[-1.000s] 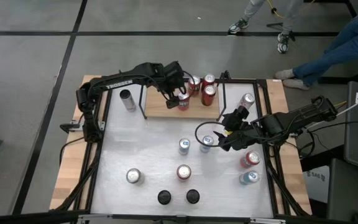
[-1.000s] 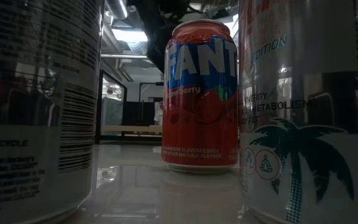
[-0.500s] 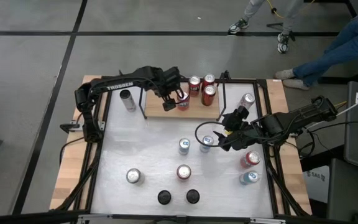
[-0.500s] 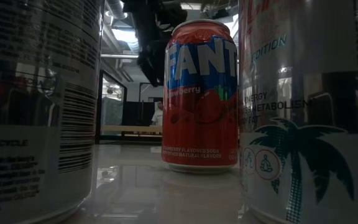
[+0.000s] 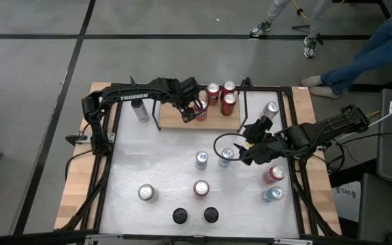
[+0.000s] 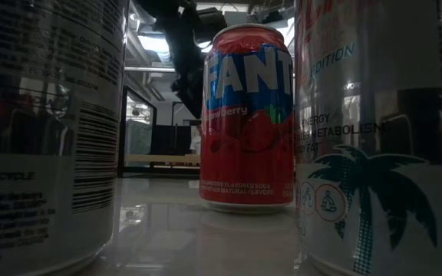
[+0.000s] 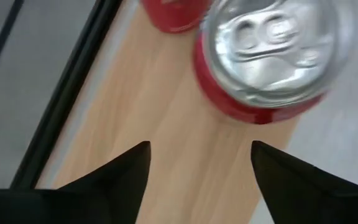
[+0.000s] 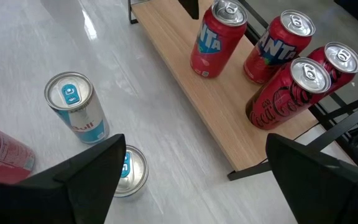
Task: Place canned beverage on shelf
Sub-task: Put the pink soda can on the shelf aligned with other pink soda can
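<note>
White tabletop (image 5: 175,170): our left gripper (image 5: 190,109) hovers, fingers apart and empty, over a red can (image 5: 200,111) on the shelf (image 5: 216,122); our right gripper (image 5: 231,154) waits wide open near the table's right edge.

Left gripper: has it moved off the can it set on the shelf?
Yes. The left gripper is coming down beside the red can, on the side of the shelf's left rod; the can stands free.

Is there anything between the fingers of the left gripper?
No. In the left wrist view, only bare light-wood shelf board shows between the two dark fingers of the left gripper. The red aluminium can stands beyond their tips.
</note>
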Controlling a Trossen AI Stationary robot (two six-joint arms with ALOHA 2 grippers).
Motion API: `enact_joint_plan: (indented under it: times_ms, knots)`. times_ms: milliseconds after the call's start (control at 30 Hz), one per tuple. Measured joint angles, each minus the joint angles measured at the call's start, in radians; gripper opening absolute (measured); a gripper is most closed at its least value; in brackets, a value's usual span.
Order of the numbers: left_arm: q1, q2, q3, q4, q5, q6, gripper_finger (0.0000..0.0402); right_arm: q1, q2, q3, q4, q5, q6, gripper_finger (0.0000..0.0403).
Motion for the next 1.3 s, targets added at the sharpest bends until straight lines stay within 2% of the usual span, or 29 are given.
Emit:
enact_joint_plan:
  times_ms: [200,500,667,1300]
  knots:
    - [0.001,0.000,0.000,0.013,-0.087,-0.002,0.0213,0.000,0.000,0.000,0.000,0.000,0.000,0.0376]
    - [0.000,0.000,0.000,0.055,-0.057,-0.002,0.0174,0.000,0.000,0.000,0.000,0.000,0.000,0.0376]
    - [-0.003,0.000,0.000,0.054,-0.006,-0.002,0.0166,0.000,0.000,0.000,0.000,0.000,-0.001,0.0376]
    - [-0.038,0.000,0.000,0.034,-0.007,-0.001,0.0163,0.000,0.000,0.000,0.000,0.000,-0.001,0.0376]
